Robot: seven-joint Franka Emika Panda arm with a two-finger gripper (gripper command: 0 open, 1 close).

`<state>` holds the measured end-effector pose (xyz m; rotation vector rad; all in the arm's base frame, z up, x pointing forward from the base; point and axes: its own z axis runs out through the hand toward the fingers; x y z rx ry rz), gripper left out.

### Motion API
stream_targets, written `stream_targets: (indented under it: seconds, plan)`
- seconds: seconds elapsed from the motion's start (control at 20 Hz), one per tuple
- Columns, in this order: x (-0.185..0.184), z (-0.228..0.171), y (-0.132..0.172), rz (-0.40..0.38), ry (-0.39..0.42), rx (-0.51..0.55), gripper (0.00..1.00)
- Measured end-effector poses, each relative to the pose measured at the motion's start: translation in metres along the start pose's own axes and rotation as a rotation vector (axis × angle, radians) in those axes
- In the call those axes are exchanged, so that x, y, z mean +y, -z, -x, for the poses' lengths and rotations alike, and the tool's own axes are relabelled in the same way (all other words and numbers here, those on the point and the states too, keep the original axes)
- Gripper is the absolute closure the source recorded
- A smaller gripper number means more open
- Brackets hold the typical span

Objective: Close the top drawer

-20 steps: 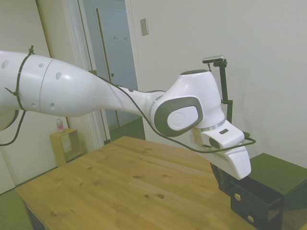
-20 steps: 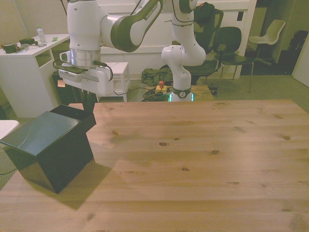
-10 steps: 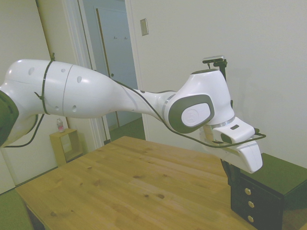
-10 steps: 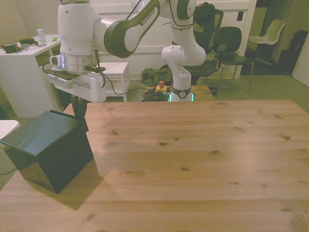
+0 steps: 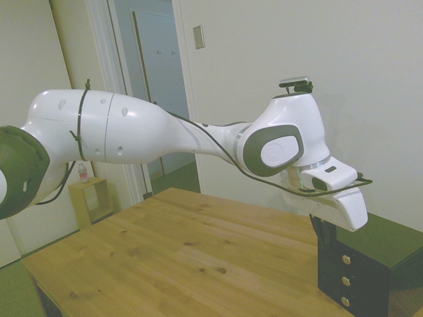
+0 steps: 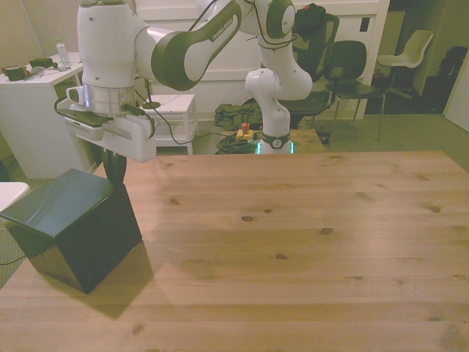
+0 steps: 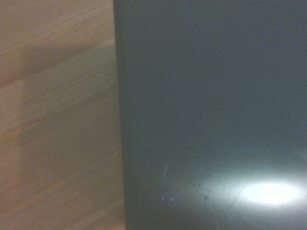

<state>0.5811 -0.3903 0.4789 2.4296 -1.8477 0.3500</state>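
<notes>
The end effector (image 6: 113,170) hangs against the front upper edge of the cabinet (image 6: 69,227); its fingers are pressed together. The top drawer (image 5: 344,256) sits flush with the two lower fronts, at the wooden surface (image 6: 308,242) edge.

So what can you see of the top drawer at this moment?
The top drawer is the uppermost of three glossy black fronts on a small black cabinet at the table's corner. It carries one small round pale knob, in line with the two knobs below. In the side view its front sits flush with the lower fronts, so it looks shut. The gripper stands against its upper edge. From the front view the drawer's face is hidden.
</notes>
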Motion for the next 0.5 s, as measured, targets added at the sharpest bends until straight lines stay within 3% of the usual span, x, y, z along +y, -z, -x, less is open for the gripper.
stream_targets:
  seconds: [0.3, 0.5]
  plan:
    - [0.003, 0.03, 0.0, -0.012, 0.023, -0.042, 1.0]
    - [0.029, 0.064, 0.04, -0.055, 0.028, -0.074, 1.0]
